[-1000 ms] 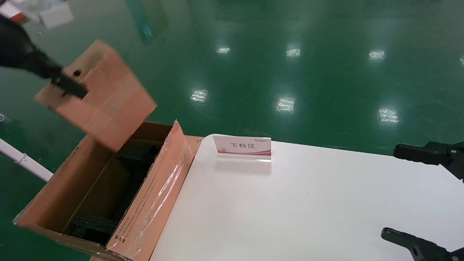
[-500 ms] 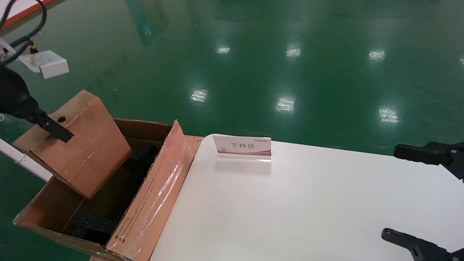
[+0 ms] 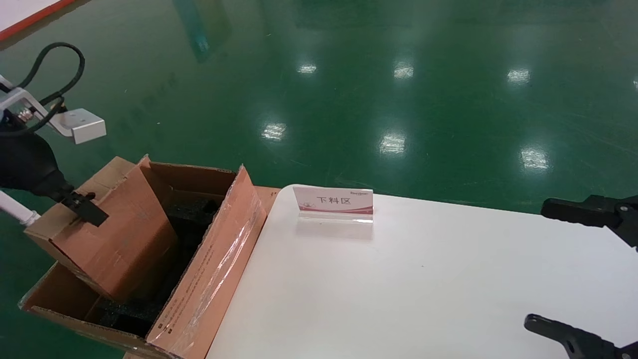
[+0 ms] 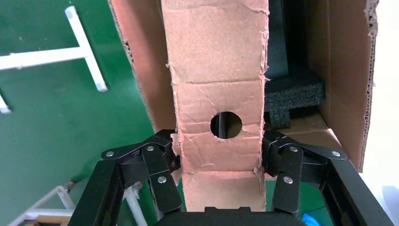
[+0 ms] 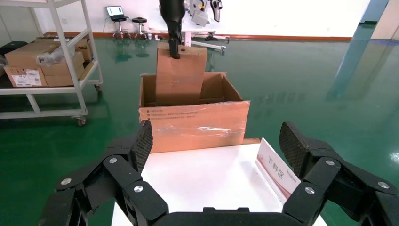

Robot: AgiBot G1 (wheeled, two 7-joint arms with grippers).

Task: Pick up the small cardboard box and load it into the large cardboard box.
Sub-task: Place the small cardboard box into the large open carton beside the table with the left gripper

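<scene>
The small cardboard box point(image 3: 107, 234) is held by the left hand point(image 4: 220, 157), whose fingers point(image 4: 162, 172) are closed against its two broad sides just beside the round hole point(image 4: 226, 125) in its top panel. In the head view the small cardboard box is seen tilted, its lower end sunk inside the large cardboard box point(image 3: 209, 279) on the side away from the desk, its upper end still above the rim. Whether its lower end touches the black foam insert point(image 3: 192, 209) cannot be told. In the left wrist view more black foam point(image 4: 294, 92) is seen beside the held carton, inside the large cardboard box.

The large cardboard box is placed on another piece of cardboard, against the left edge of the white desk point(image 3: 423, 289). Its taped flap with small print point(image 3: 222, 264) is raised next to the desk edge.

A small sign stand point(image 3: 333, 203) is noted on the desk near its far edge, close to the large cardboard box.

The right hand point(image 5: 217, 153) is held over the right side of the desk, fingers spread wide, nothing between them. In its wrist view a shelving trolley point(image 5: 56, 70) carrying cartons is recorded well behind the large cardboard box.
</scene>
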